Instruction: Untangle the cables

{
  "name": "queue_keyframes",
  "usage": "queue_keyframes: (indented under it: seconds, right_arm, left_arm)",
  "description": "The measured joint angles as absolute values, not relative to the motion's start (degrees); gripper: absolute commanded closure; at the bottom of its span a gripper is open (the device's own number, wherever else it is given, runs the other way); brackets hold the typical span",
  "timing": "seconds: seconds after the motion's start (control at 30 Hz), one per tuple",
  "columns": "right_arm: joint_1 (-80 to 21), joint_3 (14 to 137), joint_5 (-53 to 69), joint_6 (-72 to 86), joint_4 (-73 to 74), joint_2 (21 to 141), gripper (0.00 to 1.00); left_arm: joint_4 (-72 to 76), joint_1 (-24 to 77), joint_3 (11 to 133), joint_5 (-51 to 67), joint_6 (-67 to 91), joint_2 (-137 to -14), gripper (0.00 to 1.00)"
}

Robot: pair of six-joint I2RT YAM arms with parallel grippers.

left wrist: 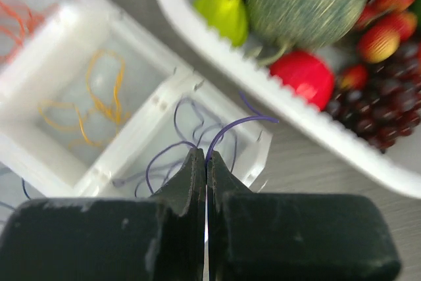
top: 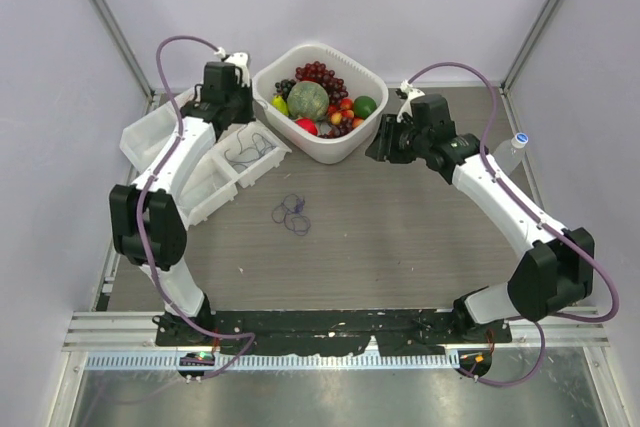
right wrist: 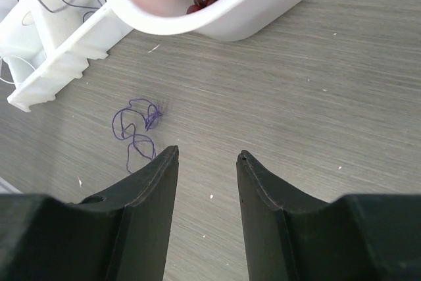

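Sorting by colour, I'd guess. The left gripper (left wrist: pixel 206 162) is pinched together on a purple cable (left wrist: pixel 243 120), which arcs off ahead-right of its tips. Just beyond the tips is the tray compartment (left wrist: pixel 154 113) with other purple strands in it, so the hold is likely for a drop there. The yellow cables (left wrist: pixel 99 100) are one cell left of the tips and the orange cables (left wrist: pixel 16 18) are further left. The fruit basket (left wrist: pixel 316 129) rim is close on the right, a snag risk. The right gripper (right wrist: pixel 207 156) hangs over the tabletop (right wrist: pixel 316 97) with jaws apart and nothing between them. The purple tangle (right wrist: pixel 135 129) lies ahead-left of its fingers, not touching, and is probably the next pick.
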State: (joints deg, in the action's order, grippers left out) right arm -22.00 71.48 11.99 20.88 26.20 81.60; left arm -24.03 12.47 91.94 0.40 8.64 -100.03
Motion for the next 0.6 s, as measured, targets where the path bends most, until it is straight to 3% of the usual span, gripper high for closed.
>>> queue_keyframes:
  seconds: [0.17,0.37,0.43,0.5,0.6]
  right_arm:
    - [-22.00,70.08,12.19,22.24,26.26,80.93,0.57]
    - [-22.00,69.34,14.28,24.47,25.69,80.93,0.58]
    - [-22.00,68.69,14.85,24.64,25.67,80.99,0.60]
    - [-22.00,68.40,15.35,24.82,25.78,81.54,0.61]
    - [-22.35,68.47,16.51,25.67,25.61,84.03,0.62]
  left_arm:
    - [-24.23,11.92,84.20,-0.71,11.90,-100.75,1.00]
    - [-27.73,11.92,83.77,-2.20,15.75,-102.24,0.97]
    - [-29.34,11.92,84.90,-3.09,16.62,-104.03,0.87]
    - [-31.94,11.92,86.80,-4.16,17.52,-106.32,0.66]
    - [-36.18,11.90,89.43,-6.24,18.63,-108.62,0.60]
